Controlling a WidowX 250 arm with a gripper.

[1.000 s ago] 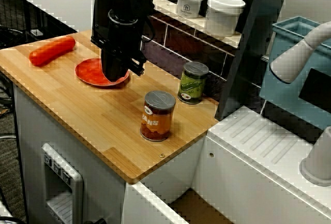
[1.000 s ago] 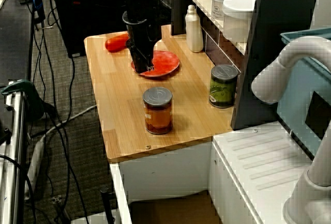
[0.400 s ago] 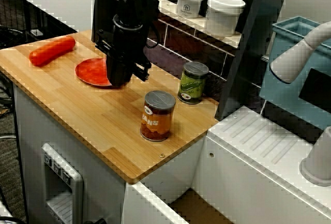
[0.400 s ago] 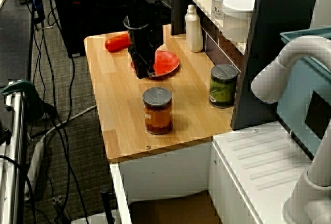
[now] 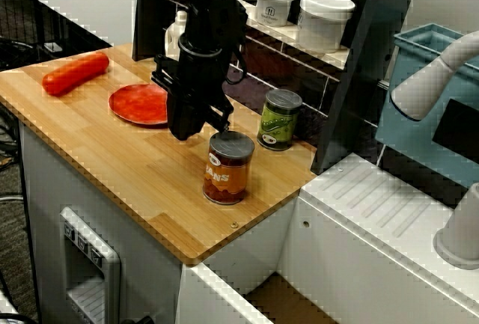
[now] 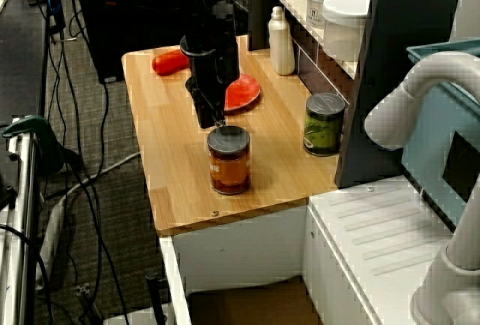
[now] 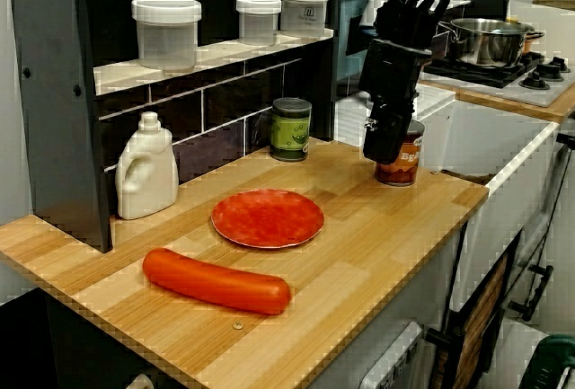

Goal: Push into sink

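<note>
The tool (image 5: 196, 123) has shifted from over the red plate (image 5: 138, 104) toward frame centre, just upper-left of the orange can (image 5: 227, 167); the sink (image 5: 278, 294) lies lower-right. Jaws closed.

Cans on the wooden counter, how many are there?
2. The orange-labelled can stands near the counter's sink-side edge, right beside the gripper; the green-labelled can stands by the back wall. None seem hidden.

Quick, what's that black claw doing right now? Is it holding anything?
Claw: holding nothing; its tip sits just behind the orange can. It is closed.
</note>
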